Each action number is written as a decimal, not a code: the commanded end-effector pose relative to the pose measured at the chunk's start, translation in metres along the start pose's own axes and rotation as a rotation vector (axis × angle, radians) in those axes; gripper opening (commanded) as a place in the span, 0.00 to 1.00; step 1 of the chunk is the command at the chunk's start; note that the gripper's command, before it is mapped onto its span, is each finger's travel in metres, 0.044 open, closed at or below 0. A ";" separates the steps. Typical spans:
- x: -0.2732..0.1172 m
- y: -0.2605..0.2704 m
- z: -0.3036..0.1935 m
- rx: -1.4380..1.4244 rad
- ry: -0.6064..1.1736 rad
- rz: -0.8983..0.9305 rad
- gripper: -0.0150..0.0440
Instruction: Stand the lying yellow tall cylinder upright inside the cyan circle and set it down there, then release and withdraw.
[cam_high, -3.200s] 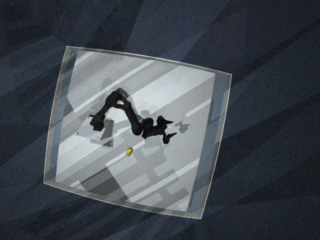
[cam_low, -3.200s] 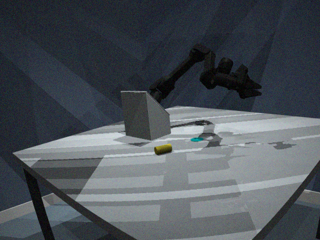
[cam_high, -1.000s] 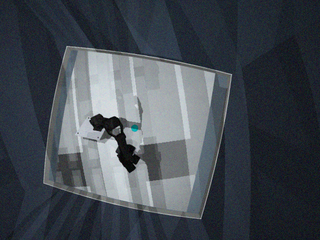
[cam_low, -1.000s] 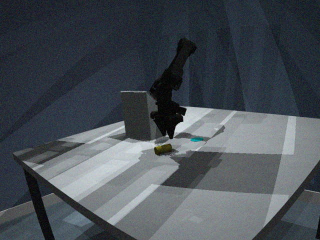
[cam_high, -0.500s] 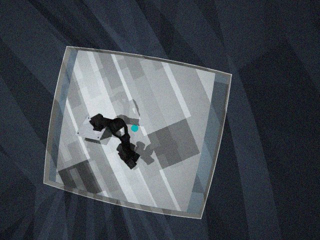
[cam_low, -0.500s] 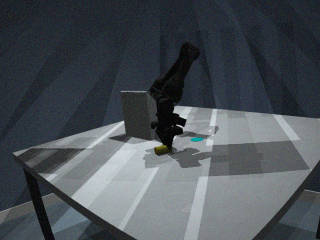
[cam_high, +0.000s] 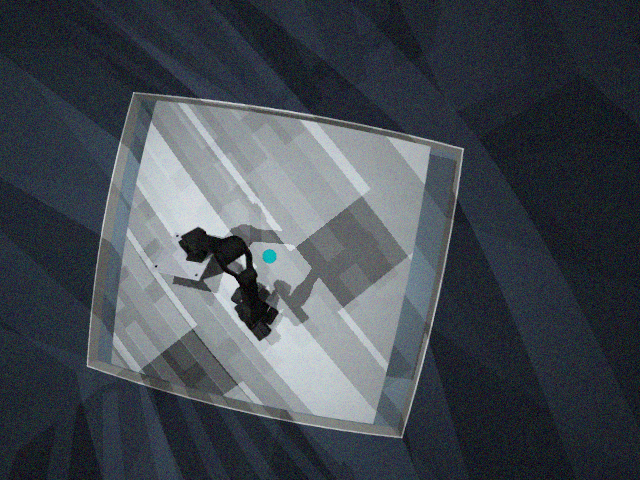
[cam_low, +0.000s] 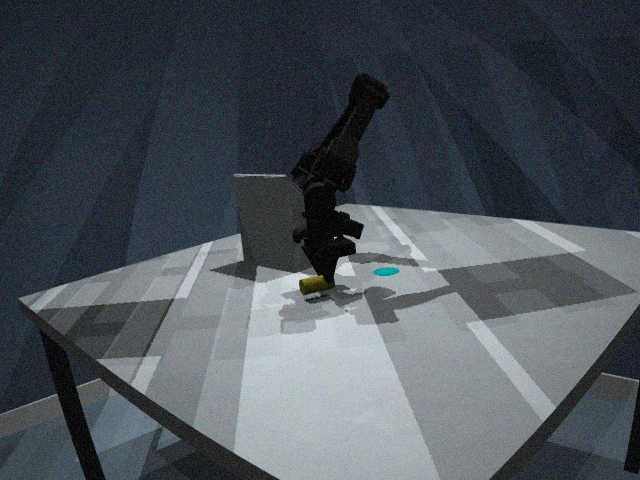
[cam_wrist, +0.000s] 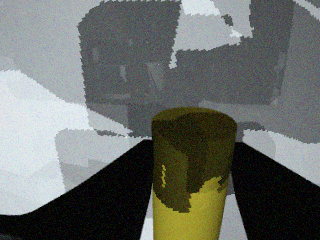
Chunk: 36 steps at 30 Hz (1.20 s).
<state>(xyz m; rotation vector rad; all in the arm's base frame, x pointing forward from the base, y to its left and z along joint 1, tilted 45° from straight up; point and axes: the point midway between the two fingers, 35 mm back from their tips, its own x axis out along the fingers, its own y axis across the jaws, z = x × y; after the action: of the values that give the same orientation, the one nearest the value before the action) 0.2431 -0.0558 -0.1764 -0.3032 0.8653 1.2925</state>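
Item 1, nearest the wrist camera: claw (cam_wrist: 190, 227). Two dark fingers flank the cylinder on either side and press against its flanks; clenched on it, grasping the yellow tall cylinder.

Item 2: yellow tall cylinder (cam_wrist: 192, 183). Held on its side just above the desk (cam_low: 320, 372), long axis running away from the wrist camera, far end partly in shadow. In the exterior view the cylinder (cam_low: 315, 284) hangs slightly above the surface in the claw (cam_low: 325, 279), one end protruding toward the left. Hidden beneath the arm in the top view.

Item 3: cyan circle (cam_low: 386, 271). Flat mark on the desk, near the cylinder but apart from it, to the right in the exterior view; unoccupied. Top view shows the circle (cam_high: 269, 255) just beside the arm's forearm.

Item 4, farthest: grey upright panel (cam_low: 266, 219), behind the arm.

Step in hand, by judgement: grasp just secured; lift just begun.

Next move calls for: raising the cylinder further off the desk, rotating the wrist until its axis is vertical, carrying it over the circle, lowering until the base seats flat. Risk: slipping in the fingers while turning.
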 end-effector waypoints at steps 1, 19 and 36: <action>-0.018 -0.007 0.000 -0.012 0.009 -0.017 0.43; -0.074 -0.005 0.000 -0.011 0.010 -0.017 0.43; -0.099 0.000 0.013 0.097 0.010 -0.020 0.43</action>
<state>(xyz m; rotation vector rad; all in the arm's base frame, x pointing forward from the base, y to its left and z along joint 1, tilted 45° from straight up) 0.2433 -0.1196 -0.1072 -0.2747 0.8971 1.2556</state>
